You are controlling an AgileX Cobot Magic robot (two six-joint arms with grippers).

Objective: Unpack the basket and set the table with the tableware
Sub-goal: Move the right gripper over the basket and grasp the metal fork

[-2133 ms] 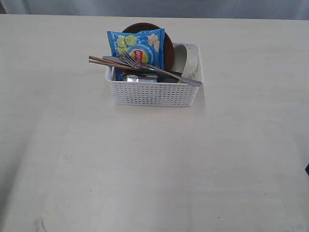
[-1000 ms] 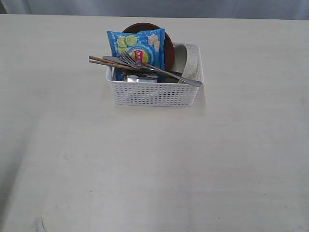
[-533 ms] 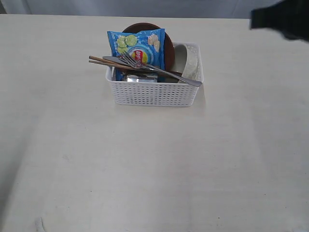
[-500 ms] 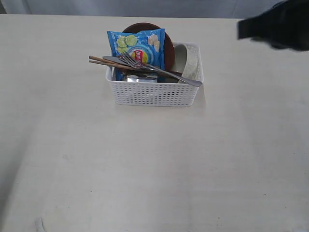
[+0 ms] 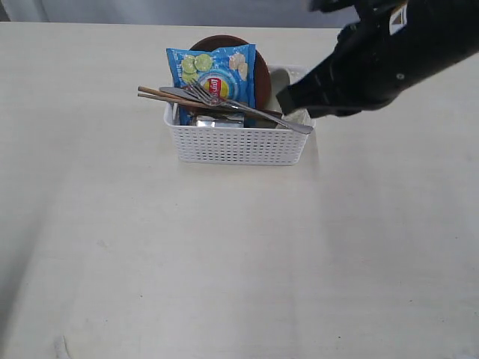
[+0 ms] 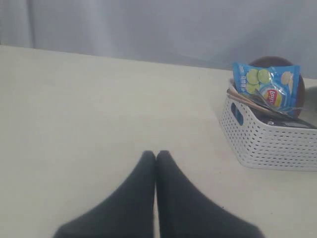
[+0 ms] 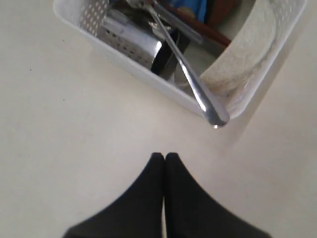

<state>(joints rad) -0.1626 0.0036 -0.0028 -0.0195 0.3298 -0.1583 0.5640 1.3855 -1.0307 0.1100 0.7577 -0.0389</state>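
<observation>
We start at the right gripper point(image 7: 164, 156): its jaws are pressed together on nothing, poised over the table point(image 5: 224, 262) just beside the near right corner of the basket point(image 5: 239, 146). The left gripper point(image 6: 156, 153) is likewise clenched and empty, well apart from the basket on its left side.

We judge the task barely begun. Nothing is laid out on the table and every piece we can see sits in the basket, so all of the unpacking and setting is left.

The fork point(image 5: 254, 112) lies across the top. Its long axis runs diagonally, tines toward the far left, and its handle end overhangs the near right corner, toward the right gripper. The knife point(image 5: 171, 91) and 2 chopsticks point(image 5: 153, 93) poke out over the left rim. The cup point(image 5: 217, 121) lies below them. The plate point(image 5: 260, 71) stands on edge at the back behind the chips bag point(image 5: 213, 71), and the bowl point(image 7: 252, 54) is tilted up at the right end.
</observation>
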